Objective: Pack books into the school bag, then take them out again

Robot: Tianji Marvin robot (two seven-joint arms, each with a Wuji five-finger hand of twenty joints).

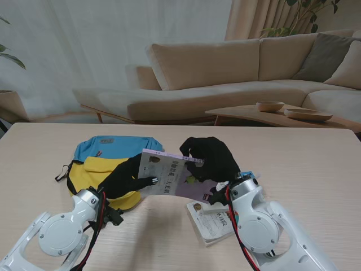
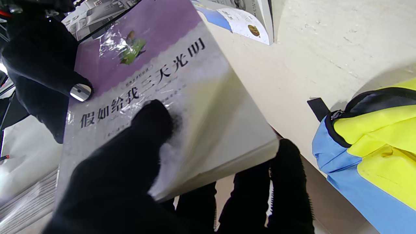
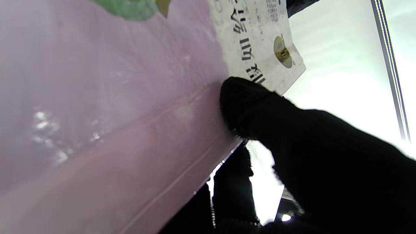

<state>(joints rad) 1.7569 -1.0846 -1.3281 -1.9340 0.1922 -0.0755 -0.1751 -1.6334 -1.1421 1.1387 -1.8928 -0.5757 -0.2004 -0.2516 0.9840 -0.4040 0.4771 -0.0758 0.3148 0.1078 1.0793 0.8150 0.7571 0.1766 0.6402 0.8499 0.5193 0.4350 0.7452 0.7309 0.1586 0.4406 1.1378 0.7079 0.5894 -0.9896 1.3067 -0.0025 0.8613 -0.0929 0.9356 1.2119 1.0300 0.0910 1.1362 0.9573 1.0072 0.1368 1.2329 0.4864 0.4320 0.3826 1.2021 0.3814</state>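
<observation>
At table centre: both black-gloved hands share one book [image 1: 169,176], lifted clear of the table [image 1: 316,164].
Book: purple-and-grey cover with Chinese lettering, tilted, its left edge just over the bag's right side.
Left hand [image 1: 127,179]: at the book's 9 o'clock, thumb pressed on the cover [image 2: 152,120], fingers curled beneath, clamped on it.
Right hand [image 1: 211,161]: at the book's 3 o'clock, thumb [image 3: 247,100] on the purple part, fingers under the edge, gripping too.
Bag [image 1: 101,169]: blue and yellow, lying flat at 9 o'clock from the book; whether the zip is open, I cannot tell.
Second book [image 1: 211,220]: white cover, flat on the table at 5 o'clock, partly under the right wrist.
</observation>
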